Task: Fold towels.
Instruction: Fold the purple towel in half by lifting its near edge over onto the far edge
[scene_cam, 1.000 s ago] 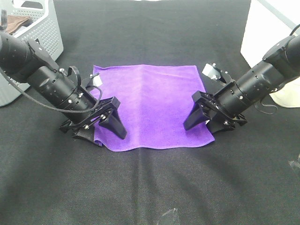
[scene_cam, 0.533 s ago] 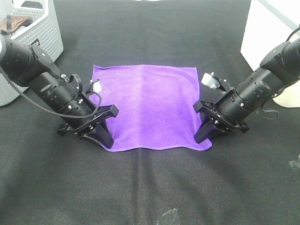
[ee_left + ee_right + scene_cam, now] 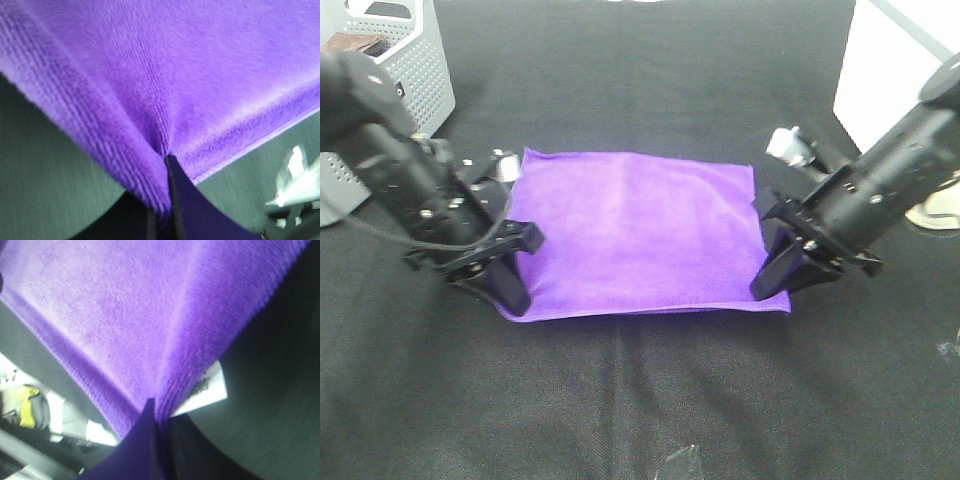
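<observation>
Two near corners of the towel [image 3: 635, 235] sit clamped in the left pincer [image 3: 513, 297] and right pincer [image 3: 767, 288].

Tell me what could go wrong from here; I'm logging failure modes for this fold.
1. The left gripper and right gripper each pinch only a corner of the towel; it may slip out on lifting.
2. The towel lies stretched between them; uneven arm motion could skew the fold.

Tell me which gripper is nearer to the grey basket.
Left. The left gripper pinches one near corner of the towel, on the basket side; the right gripper pinches the other, across the towel.
</observation>
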Tool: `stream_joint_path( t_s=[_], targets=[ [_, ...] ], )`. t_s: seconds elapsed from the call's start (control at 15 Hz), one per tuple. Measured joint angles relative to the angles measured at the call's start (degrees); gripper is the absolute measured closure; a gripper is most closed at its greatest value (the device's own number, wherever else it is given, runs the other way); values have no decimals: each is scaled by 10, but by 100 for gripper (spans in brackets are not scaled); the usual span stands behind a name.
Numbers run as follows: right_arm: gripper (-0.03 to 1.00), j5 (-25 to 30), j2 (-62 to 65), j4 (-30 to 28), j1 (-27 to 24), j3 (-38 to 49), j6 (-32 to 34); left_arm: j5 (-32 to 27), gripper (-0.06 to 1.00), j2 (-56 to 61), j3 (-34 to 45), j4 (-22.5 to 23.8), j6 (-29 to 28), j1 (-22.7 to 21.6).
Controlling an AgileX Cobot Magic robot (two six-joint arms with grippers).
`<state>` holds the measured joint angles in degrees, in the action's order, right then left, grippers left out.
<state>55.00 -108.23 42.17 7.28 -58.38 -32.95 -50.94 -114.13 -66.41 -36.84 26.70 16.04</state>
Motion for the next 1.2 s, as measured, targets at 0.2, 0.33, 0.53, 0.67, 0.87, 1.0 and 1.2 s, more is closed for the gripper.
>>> stream_joint_path(
  t_s=[0.2, 0.33, 0.53, 0.67, 0.87, 1.0, 1.2],
  targets=[
    [97, 17, 64, -1, 5, 30, 15, 10, 94, 78, 56, -1, -3, 1],
    [97, 5, 71, -2, 5, 30, 16, 19, 94, 85, 54, -2, -3, 1],
    [97, -49, 46, -14, 5, -23, 24, 67, 94, 62, 6, 7, -8, 1],
    [97, -61, -9, -21, 5, -118, 26, 102, 94, 30, -56, 26, -13, -5],
    [97, -62, -129, -49, 5, -312, 48, 111, 94, -59, -210, 23, -13, -36],
    [97, -62, -155, -62, 5, -351, 54, 108, 94, -85, -244, 23, -12, -37],
    [93, -62, -228, -87, 5, -428, 58, 103, 94, -164, -325, 26, -12, -37]
  ],
)
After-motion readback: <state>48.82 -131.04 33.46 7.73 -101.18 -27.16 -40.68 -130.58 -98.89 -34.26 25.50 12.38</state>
